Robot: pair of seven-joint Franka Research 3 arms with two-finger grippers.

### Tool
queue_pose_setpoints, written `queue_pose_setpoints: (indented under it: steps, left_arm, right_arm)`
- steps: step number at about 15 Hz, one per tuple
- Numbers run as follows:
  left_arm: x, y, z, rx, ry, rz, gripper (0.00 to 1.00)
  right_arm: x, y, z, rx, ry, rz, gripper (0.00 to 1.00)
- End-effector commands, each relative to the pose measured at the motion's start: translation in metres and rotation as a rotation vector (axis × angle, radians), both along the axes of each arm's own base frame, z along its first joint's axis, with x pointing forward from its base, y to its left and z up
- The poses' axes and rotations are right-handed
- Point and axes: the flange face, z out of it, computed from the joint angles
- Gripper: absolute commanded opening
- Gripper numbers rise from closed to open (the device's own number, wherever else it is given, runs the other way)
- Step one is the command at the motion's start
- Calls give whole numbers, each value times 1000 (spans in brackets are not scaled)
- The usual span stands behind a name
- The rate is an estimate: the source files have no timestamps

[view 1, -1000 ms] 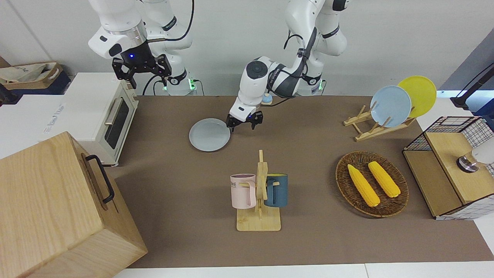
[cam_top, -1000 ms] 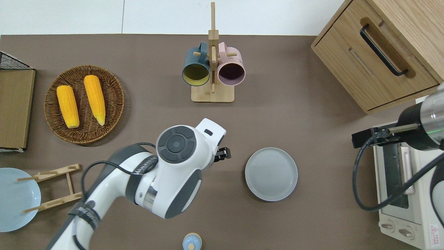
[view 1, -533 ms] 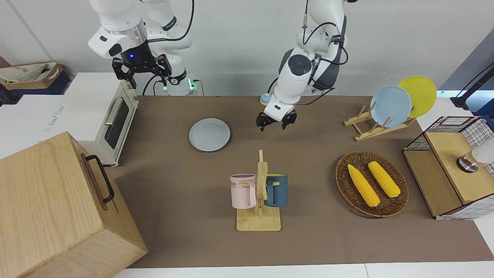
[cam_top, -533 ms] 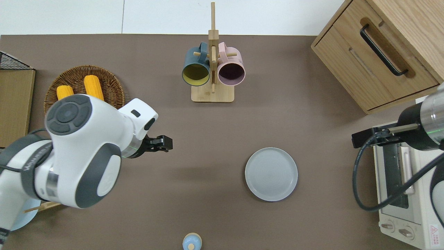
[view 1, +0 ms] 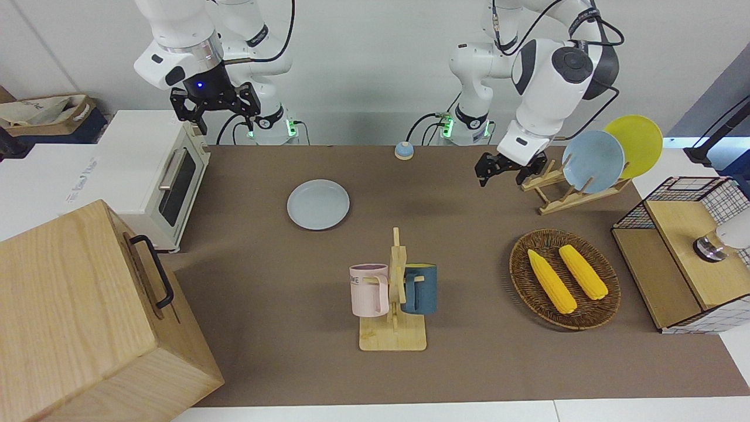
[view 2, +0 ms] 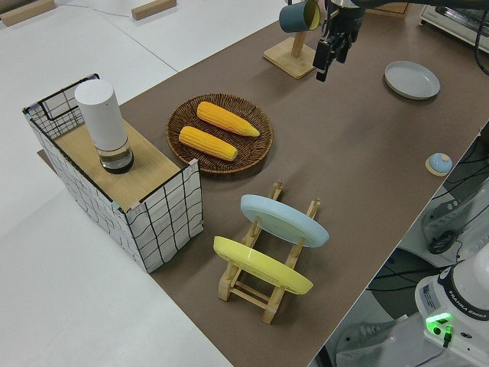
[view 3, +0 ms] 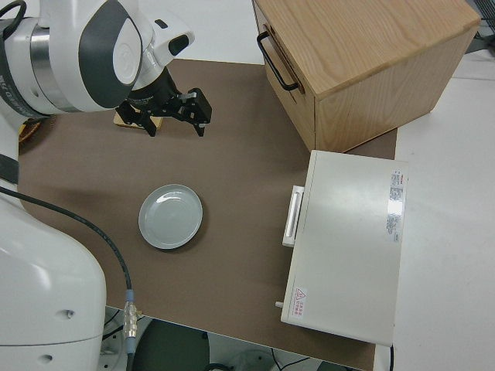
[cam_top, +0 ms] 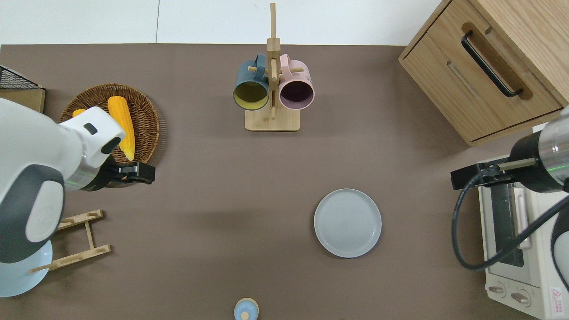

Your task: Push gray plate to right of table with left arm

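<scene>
The gray plate (view 1: pixel 318 204) lies flat on the brown table (view 1: pixel 263 281), toward the right arm's end and nearer to the robots than the mug rack. It also shows in the overhead view (cam_top: pixel 347 223), the left side view (view 2: pixel 412 79) and the right side view (view 3: pixel 170 216). My left gripper (view 1: pixel 503 172) is open and empty, up in the air. In the overhead view the left gripper (cam_top: pixel 138 172) is over the wicker basket's near rim, far from the plate. My right gripper (view 1: pixel 215 108) is open and parked.
A mug rack (view 1: pixel 394 293) holds a pink and a blue mug. A wicker basket (view 1: pixel 606 305) holds two corn cobs. A plate rack (view 1: pixel 556 196) carries a sky-blue and a yellow plate. A toaster oven (view 1: pixel 152 170), a wooden cabinet (view 1: pixel 88 316) and a small blue bell (view 1: pixel 402 150) stand around.
My left arm has swung away from the gray plate toward its own end of the table and risen. The plate and the right arm have not moved.
</scene>
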Motion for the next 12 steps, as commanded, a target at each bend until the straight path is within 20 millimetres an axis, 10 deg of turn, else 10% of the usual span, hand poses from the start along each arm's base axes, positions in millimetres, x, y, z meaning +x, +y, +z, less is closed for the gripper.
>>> queue_pose_setpoints:
  steps: [1, 12]
  left_arm:
    - [2, 45, 33, 10, -2, -86, 993]
    - [8, 90, 68, -4, -50, -104, 993]
  right_arm:
    - [-3, -3, 3, 8, 5, -4, 983]
    - [-3, -3, 3, 7, 4, -4, 983]
